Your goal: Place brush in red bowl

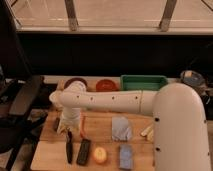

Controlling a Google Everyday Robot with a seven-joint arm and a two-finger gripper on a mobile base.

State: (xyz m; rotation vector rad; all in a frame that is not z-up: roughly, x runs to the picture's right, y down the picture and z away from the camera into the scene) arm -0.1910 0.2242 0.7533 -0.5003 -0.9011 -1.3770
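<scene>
Currently gripper (67,131) just above brush (69,148) near table (100,127) left edge, grip state unclear; red bowl (106,85) at back edge.

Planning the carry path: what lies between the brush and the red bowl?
Camera view: the robot's white arm and the carrot lie between brush and red bowl; the gripper hangs just above the brush.

The gripper (68,132) sits right over the top end of the brush (69,150), so you lose that end behind it — and farther back from the brush, the arm (115,101) covers the near rim of the red bowl (106,84).
</scene>
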